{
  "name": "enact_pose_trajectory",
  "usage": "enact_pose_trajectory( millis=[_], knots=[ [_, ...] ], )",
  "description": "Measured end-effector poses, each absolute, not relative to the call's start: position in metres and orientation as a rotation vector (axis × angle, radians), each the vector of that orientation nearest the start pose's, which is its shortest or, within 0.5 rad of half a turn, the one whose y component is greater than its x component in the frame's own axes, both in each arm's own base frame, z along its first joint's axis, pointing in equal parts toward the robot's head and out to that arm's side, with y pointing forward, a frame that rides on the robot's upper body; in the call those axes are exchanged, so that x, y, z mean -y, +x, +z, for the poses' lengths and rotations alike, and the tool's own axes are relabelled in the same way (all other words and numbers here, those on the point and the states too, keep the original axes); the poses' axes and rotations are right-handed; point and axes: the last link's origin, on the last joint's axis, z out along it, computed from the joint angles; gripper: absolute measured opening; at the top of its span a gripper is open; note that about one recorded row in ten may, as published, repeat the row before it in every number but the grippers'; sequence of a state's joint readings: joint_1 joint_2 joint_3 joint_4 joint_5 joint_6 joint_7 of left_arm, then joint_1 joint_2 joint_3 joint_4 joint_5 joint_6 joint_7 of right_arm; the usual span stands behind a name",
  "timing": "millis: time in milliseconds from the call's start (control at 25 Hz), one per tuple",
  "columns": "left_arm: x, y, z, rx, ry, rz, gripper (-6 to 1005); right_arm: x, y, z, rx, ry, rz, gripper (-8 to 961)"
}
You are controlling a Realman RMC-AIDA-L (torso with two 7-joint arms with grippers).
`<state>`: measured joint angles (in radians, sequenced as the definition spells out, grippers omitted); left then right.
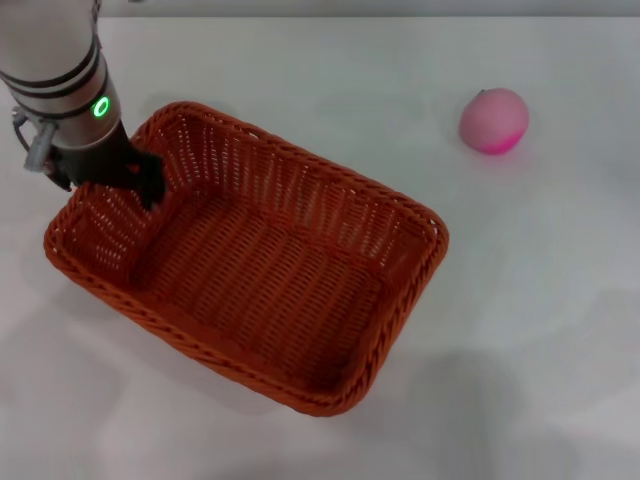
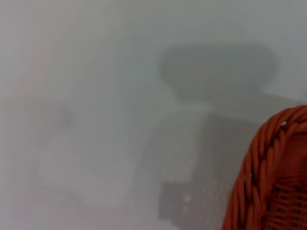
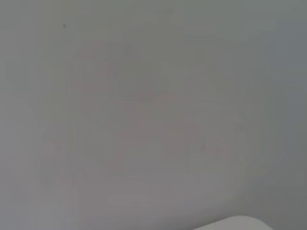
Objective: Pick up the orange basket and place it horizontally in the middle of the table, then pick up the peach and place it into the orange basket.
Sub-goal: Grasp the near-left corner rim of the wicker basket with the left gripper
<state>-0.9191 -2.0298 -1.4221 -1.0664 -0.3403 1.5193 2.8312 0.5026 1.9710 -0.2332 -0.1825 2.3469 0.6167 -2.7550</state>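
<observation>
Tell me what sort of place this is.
Probably a robot test bench, not a home: a bare white table holds only an orange basket and a peach, with the left gripper at the basket's rim.

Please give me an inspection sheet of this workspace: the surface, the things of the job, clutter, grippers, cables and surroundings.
Surface: white table, smooth, bare apart from the two items below.
Job's things: orange basket lies at an angle, not horizontal, on the left-centre of the table, with nothing inside it. Peach rests on the table at the far right, apart from the basket.
Clutter: nothing seen.
Grippers: left gripper is at the basket's far left corner, at its rim; whether it grips cannot be told. The right gripper is not in view.
Cables: nothing seen.
Surroundings: a grey strip runs beyond the table's far edge; nothing else seen.
</observation>
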Motion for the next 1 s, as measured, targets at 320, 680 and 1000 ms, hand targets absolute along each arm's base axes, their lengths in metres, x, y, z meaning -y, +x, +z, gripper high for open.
enact_pose_trajectory(
  millis=[320, 680, 1000],
  knots=[
    [-0.382, -0.154, -0.030, 1.320, -1.954, 0.661, 394, -0.346, 0.450, 0.112, -0.983, -1.083, 0.382, 865],
    [-0.377, -0.159, -0.033, 1.330, -1.965, 0.623, 328, -0.346, 0.450, 0.112, -0.984, -1.082, 0.383, 865],
    [-0.372, -0.160, -0.034, 1.344, -1.964, 0.580, 274, -0.343, 0.452, 0.111, -0.994, -1.073, 0.388, 865]
  ],
)
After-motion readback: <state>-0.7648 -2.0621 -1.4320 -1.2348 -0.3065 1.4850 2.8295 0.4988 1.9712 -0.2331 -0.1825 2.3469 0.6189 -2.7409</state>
